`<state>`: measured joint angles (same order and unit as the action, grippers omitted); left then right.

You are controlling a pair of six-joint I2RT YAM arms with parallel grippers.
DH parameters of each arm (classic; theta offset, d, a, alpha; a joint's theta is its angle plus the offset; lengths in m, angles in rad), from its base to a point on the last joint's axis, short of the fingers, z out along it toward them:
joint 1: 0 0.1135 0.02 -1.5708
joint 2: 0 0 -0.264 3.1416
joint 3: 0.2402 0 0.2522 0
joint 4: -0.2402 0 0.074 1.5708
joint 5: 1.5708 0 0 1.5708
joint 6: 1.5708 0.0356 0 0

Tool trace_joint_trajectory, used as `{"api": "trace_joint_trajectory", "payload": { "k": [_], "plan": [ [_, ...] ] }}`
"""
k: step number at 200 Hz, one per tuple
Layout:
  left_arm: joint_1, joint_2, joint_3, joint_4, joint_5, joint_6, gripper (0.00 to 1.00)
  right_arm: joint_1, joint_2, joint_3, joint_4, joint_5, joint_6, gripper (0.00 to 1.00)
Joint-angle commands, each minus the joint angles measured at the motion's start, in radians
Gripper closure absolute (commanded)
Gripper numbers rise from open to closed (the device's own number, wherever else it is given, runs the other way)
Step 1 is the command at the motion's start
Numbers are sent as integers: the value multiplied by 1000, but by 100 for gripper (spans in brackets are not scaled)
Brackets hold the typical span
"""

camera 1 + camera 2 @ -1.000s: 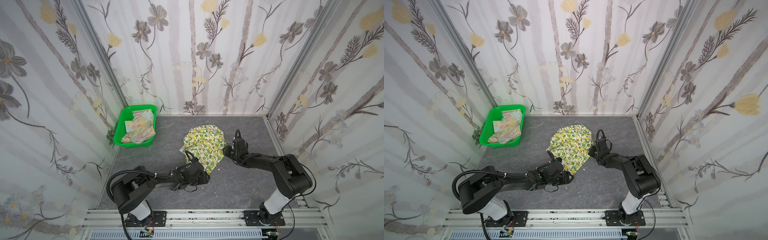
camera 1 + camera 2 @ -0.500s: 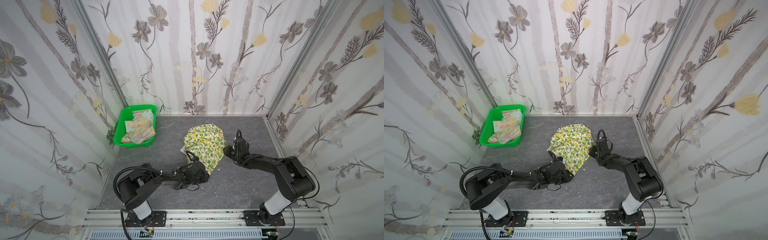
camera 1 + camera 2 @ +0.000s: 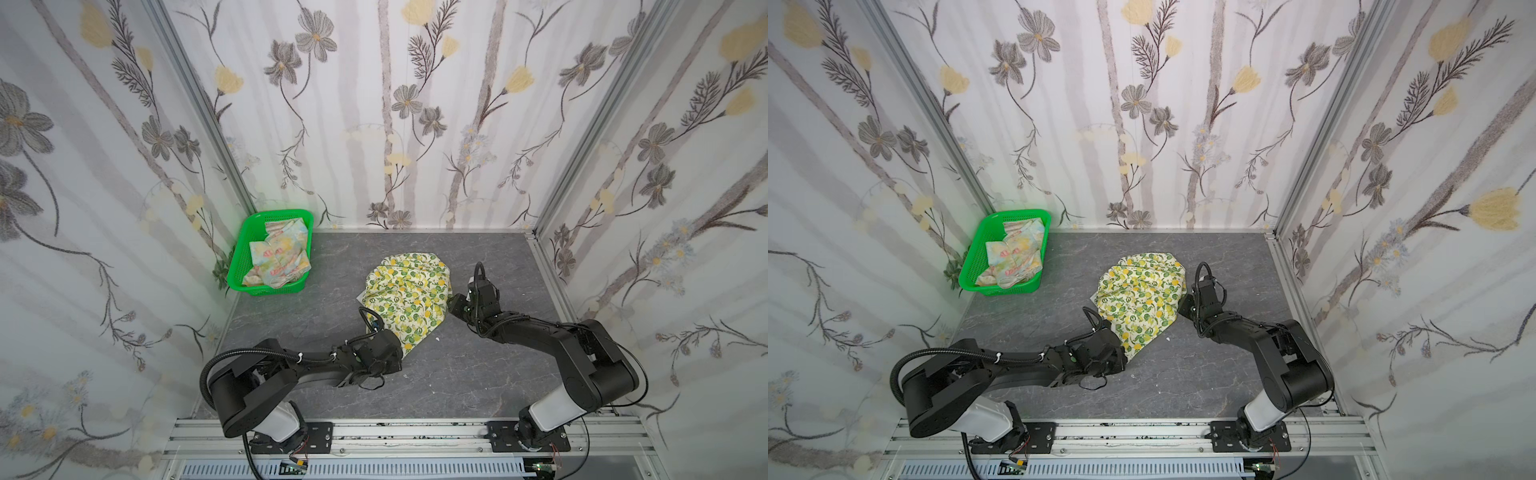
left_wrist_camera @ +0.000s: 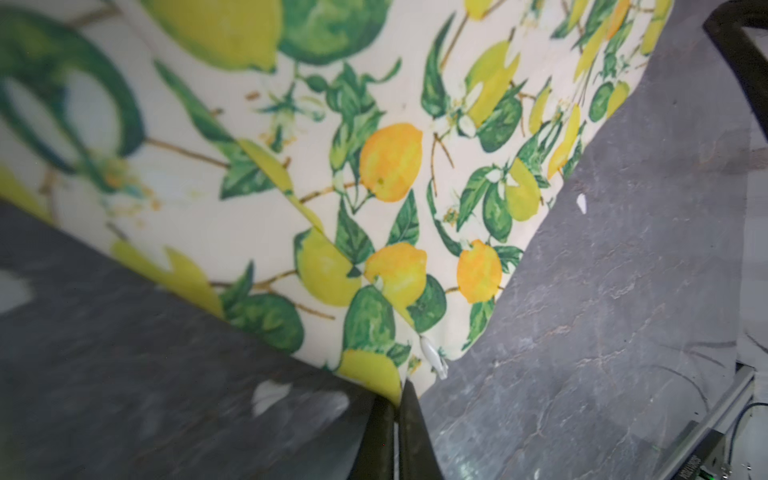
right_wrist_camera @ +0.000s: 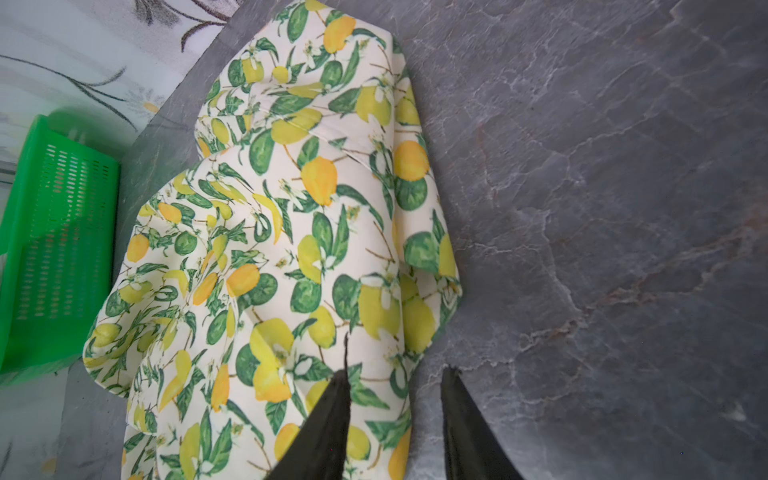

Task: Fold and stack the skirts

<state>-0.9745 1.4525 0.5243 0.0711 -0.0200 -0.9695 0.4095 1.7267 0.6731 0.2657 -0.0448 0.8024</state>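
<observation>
The cream lemon-print skirt (image 3: 409, 291) (image 3: 1142, 291) lies bunched on the grey table, filling much of the left wrist view (image 4: 374, 166) and the right wrist view (image 5: 291, 208). My left gripper (image 3: 397, 352) (image 3: 1122, 354) (image 4: 399, 399) is shut on the skirt's near corner, with the cloth edge pinched between the jaws. My right gripper (image 3: 453, 301) (image 3: 1185, 305) (image 5: 397, 374) stands open at the skirt's right edge. One finger (image 5: 332, 407) is over the cloth, the other over bare table. The pastel skirt (image 3: 280, 257) (image 3: 1017, 255) lies crumpled in the green basket.
The green basket (image 3: 266, 289) (image 3: 1000, 289) (image 5: 54, 232) stands at the back left against the wall. Flowered walls enclose the table on three sides. An aluminium rail (image 3: 395, 432) runs along the front. A small white scrap (image 4: 582, 203) lies near the skirt.
The left gripper has closed on the lemon skirt's near corner and its arm has shifted slightly. The right gripper has hardly moved.
</observation>
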Motion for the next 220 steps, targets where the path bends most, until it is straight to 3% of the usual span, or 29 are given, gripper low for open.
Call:
{"api": "trace_joint_trajectory", "payload": {
  "k": [1, 35, 44, 63, 82, 100, 148, 181, 208, 220],
  "plan": [
    [6, -89, -43, -225, -86, -25, 100, 20, -27, -4, -11, 10, -6, 62],
    [19, -248, -125, -249, -132, -50, 100, 74, -72, -20, -47, 28, -20, 59],
    [20, -274, -131, -248, -137, -35, 81, 83, -79, -24, -49, 28, -21, 59],
    [19, -316, -124, -248, -131, 13, 58, 92, -84, -30, -58, 21, -14, 59],
    [19, -329, -115, -248, -117, 38, 48, 98, -83, -37, -54, 17, -10, 59],
    [20, -313, -113, -246, -98, 33, 46, 103, -80, -37, -56, 16, -8, 59],
    [18, -241, -93, -244, -92, 29, 47, 107, -86, -30, -60, 16, -3, 60],
    [19, -202, -78, -244, -110, 34, 56, 107, -96, -30, -68, 21, -3, 60],
    [20, -178, -73, -244, -121, 38, 74, 108, -107, -35, -78, 26, -5, 60],
    [20, -170, -73, -244, -129, 41, 91, 108, -113, -36, -87, 29, -9, 60]
  ]
}}
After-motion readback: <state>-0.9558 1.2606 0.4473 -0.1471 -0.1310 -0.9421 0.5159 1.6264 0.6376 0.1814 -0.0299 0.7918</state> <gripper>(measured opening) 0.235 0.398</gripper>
